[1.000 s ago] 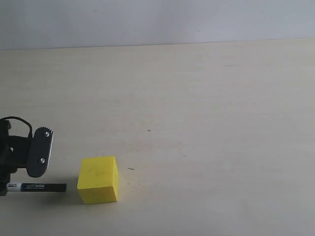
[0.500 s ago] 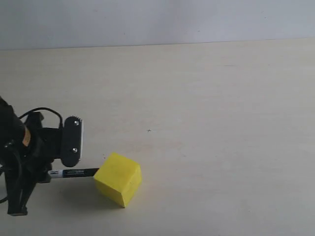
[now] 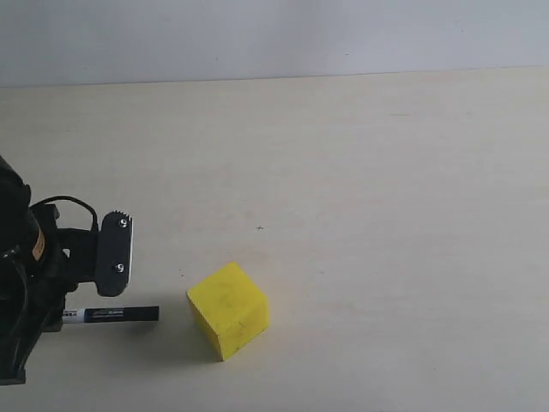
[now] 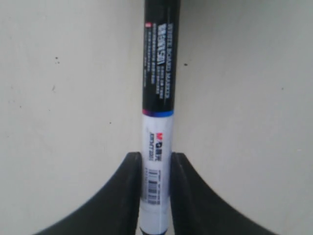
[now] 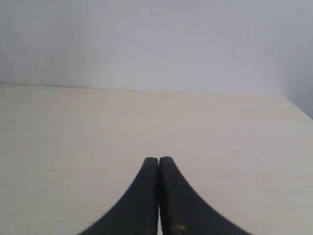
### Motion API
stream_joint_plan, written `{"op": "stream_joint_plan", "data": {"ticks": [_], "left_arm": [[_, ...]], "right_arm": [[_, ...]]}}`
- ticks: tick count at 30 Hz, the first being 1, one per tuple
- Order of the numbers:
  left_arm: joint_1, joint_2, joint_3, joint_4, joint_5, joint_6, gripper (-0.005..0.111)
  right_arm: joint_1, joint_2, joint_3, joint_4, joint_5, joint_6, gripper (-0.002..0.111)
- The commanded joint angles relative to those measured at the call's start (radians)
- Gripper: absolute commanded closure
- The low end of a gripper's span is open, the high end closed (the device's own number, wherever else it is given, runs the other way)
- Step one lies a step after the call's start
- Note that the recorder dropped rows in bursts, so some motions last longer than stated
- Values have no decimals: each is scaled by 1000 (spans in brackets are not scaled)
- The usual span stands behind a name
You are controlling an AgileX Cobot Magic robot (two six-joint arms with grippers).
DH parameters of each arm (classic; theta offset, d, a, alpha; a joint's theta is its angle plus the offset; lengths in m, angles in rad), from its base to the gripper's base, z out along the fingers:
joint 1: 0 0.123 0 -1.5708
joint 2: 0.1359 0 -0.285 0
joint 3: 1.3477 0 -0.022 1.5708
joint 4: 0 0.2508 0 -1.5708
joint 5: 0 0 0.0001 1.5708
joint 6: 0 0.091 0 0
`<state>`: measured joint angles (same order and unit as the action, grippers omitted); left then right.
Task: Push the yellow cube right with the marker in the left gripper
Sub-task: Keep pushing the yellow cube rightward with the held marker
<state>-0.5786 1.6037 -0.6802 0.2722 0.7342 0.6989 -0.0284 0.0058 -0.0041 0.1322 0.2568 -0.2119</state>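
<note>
Jaws of the left gripper (image 4: 155, 159) are clenched on the marker (image 3: 120, 314), pinching the white labelled part of its barrel from both sides, as the left wrist view shows. Past that grip a thin blue band divides the white section from the black section, which carries white print and runs out past the edge of that view. In the exterior view the marker lies level on the left of the yellow cube (image 3: 227, 309), its black end pointing toward the cube; whether it touches the desk (image 3: 360, 172) cannot be told. That end and the cube are apart, with a strip of bare desk between them. The cube rests on the desk turned at an angle, so that one vertical edge faces the camera and two side faces and the top show. The bulky black arm (image 3: 26, 283) carrying the left gripper stands farther left of the cube than the marker does, with a black cable (image 3: 64, 202) looping over it and one flat jaw plate with two screws above the marker. A tiny dark speck (image 3: 260, 228) marks the desk behind the cube, well apart from it. The right gripper (image 5: 159, 161) has its jaws pressed flat together with nothing between them, over bare desk and facing a pale wall (image 5: 156, 39); where it stands relative to the cube cannot be told.
</note>
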Motion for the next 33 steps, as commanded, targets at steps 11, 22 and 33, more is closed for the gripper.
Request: {"op": "stream_joint_plan", "data": {"ticks": [11,22,33], "left_arm": [[-218,-2,-21,74,46,-71,107],[-196,14,-76,120,37,-154,107],[-247,14,-76,49,-178,-142,107]], "right_arm": [[-6,-6,4,-1,-15,-1,108],[-6,-6,4,-1,-15,-1,108],[-6,-6,4,-1,-15,-1,108]]}}
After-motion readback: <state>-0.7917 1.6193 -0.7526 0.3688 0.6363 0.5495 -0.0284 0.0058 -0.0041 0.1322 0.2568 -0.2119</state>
